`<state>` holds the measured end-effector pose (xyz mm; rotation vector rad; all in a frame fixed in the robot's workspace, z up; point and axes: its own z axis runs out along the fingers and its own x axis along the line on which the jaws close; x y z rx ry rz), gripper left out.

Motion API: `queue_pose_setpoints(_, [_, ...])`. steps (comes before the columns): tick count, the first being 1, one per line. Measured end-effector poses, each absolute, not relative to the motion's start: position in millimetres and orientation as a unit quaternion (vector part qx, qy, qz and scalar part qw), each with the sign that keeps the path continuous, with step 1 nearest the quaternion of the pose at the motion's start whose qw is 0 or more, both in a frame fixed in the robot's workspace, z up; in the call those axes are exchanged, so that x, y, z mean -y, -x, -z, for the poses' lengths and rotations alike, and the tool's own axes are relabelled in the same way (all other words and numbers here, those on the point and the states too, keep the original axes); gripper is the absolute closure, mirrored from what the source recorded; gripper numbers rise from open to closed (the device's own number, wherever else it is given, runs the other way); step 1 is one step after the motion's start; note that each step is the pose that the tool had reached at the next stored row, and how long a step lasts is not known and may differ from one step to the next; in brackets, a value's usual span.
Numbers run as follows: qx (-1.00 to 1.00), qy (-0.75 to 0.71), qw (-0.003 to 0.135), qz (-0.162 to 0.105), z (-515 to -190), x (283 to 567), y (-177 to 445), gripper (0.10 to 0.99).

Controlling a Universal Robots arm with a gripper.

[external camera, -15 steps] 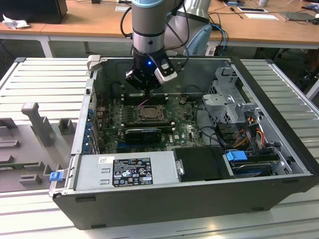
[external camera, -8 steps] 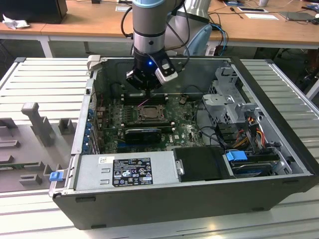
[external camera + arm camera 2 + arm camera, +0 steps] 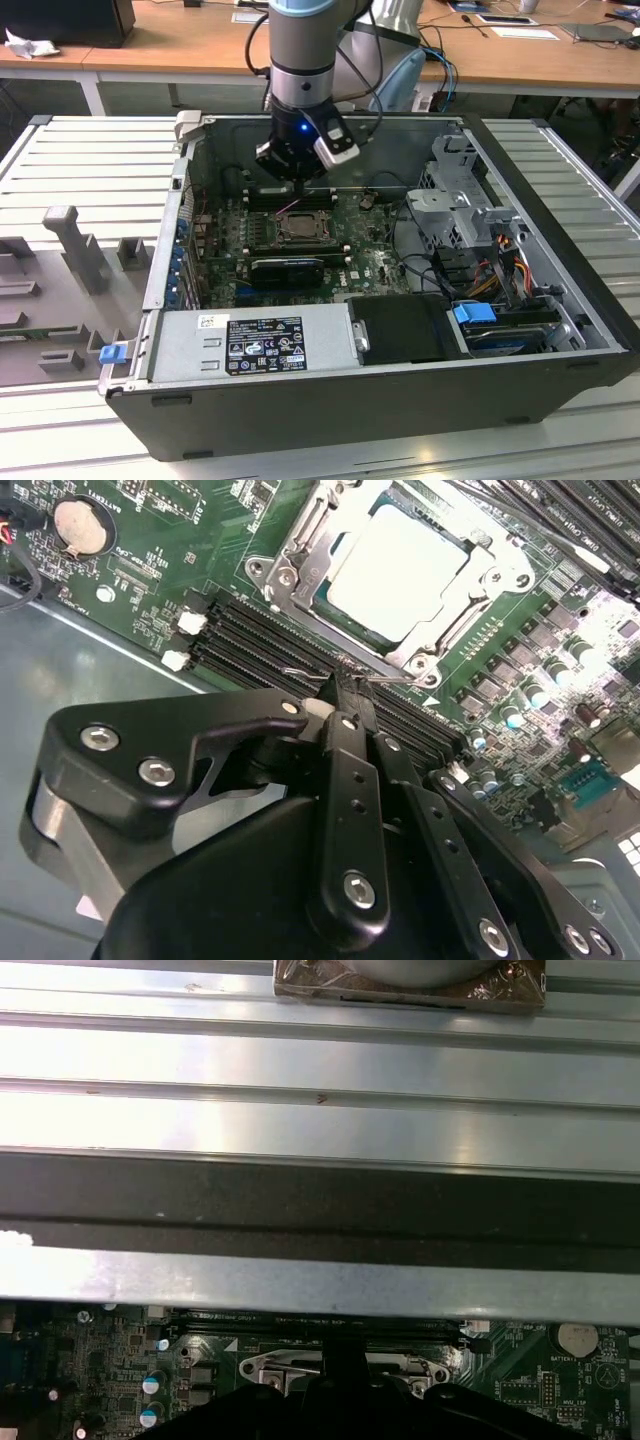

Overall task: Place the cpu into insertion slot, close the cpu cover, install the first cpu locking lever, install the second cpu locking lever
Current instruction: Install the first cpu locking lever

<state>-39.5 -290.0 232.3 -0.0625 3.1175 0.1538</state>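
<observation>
Claw (image 3: 345, 685) shut at lever wire (image 3: 300, 669), beside covered cpu (image 3: 398, 568).

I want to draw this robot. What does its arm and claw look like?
The arm is a round silver-grey tube with a pale blue band on top and a black ring lower down. A small blue light glows near its wrist, and black cables loop beside it. The claw is shiny black, built from flat linked bars with round silver screws.

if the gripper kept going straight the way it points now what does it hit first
Probably the thin wire locking lever at the fingertips of the black gripper, lying over the long black RAM slots beside the metal-framed CPU socket. Depth is unclear; they may already touch.
</observation>
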Motion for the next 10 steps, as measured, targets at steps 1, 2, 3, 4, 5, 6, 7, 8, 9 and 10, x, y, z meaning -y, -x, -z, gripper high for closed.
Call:
queue_pose_setpoints(1, [-0.999,0.021,0.01,-0.049,-232.1,289.9,38.7,0.98])
queue_pose_setpoints(2, [-0.998,0.022,0.01,-0.049,-231.8,289.9,38.2,0.98])
queue_pose_setpoints(3, [-0.998,0.022,0.01,-0.049,-231.5,289.9,37.8,0.98])
queue_pose_setpoints(4, [-0.998,0.022,0.01,-0.049,-231.2,289.9,37.6,0.98])
queue_pose_setpoints(5, [-0.998,0.022,0.01,-0.049,-230.7,290.0,36.9,0.98])
queue_pose_setpoints(6, [-0.998,0.022,0.01,-0.049,-230.6,289.9,36.7,0.98])
queue_pose_setpoints(7, [-0.998,0.022,0.01,-0.049,-230.4,289.9,36.5,0.98])
queue_pose_setpoints(8, [-0.998,0.022,0.01,-0.049,-230.3,289.9,36.2,0.98])
queue_pose_setpoints(9, [-0.998,0.022,0.01,-0.049,-230.1,289.9,35.9,0.98])
queue_pose_setpoints(10, [-0.998,0.022,0.01,-0.049,-230.1,289.9,35.7,0.98])
